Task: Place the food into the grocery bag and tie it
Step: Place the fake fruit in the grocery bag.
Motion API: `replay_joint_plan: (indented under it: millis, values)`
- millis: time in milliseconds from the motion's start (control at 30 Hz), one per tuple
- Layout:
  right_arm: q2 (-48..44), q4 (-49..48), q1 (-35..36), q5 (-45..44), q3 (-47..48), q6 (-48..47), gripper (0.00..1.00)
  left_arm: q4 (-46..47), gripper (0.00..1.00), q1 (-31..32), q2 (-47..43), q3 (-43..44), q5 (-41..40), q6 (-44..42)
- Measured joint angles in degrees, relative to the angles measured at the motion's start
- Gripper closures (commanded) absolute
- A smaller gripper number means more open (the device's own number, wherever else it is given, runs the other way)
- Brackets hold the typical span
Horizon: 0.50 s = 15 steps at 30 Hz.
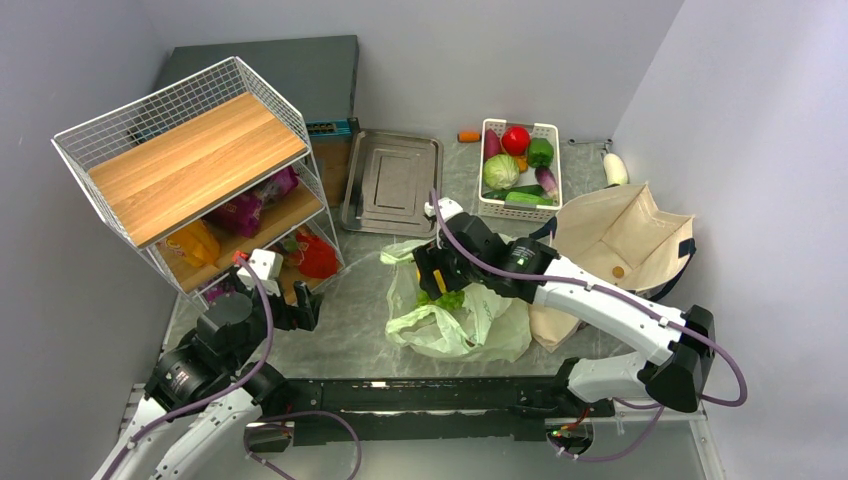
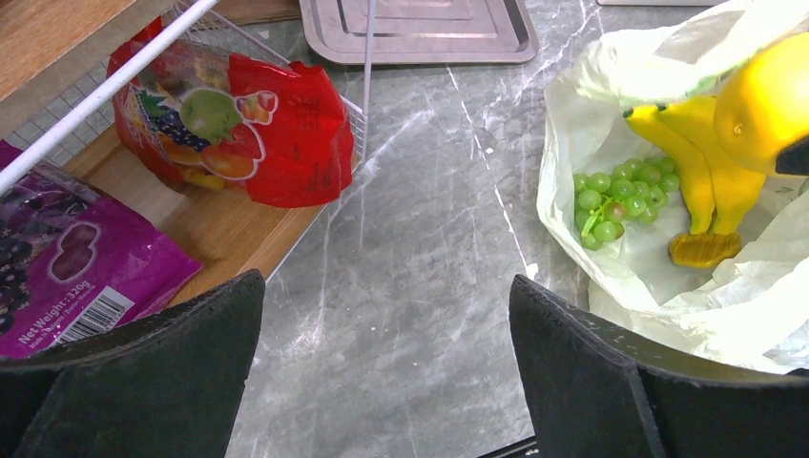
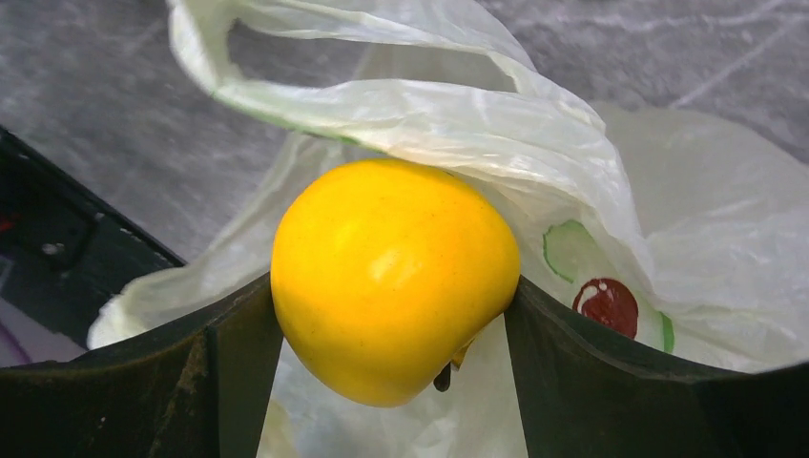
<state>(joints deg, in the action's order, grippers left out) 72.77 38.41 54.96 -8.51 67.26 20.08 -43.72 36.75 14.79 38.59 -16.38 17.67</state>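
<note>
Top view: right gripper (image 1: 441, 272) sits directly above the mouth of the bag (image 1: 470, 330), which lies crumpled on the table (image 1: 360, 300) under and just nearer than it; green shows beneath its fingers. Left gripper (image 1: 298, 308) stands well to the left of the bag, beside the rack (image 1: 180, 170), jaws wide apart and empty. Left wrist view: bare table lies between the spread fingers. Ahead and to the right, grapes (image 2: 620, 196) and bananas (image 2: 701, 191) lie touching inside the open bag, with the lemon (image 2: 758, 105) above them. Ahead and to the left, a red packet (image 2: 248, 124) and a purple packet (image 2: 67, 267) rest on the rack's lowest shelf. Right wrist view: jaws clamped on the lemon, one pad at each side. A loop of the bag arches just beyond it, bag wall beneath.
</note>
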Motion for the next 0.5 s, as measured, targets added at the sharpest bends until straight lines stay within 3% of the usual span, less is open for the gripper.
replay_joint_plan:
  millis: [233,500]
  values:
    - [-0.02,4.20,0.00,-3.98,-0.61,0.00,0.42,0.00,0.01,-0.35,0.11,0.00,0.02,0.00]
    - [-0.02,8.85,0.00,-4.39,-0.92,-0.42,0.28,0.00,0.01,-0.57,0.11,0.00,0.04,0.00]
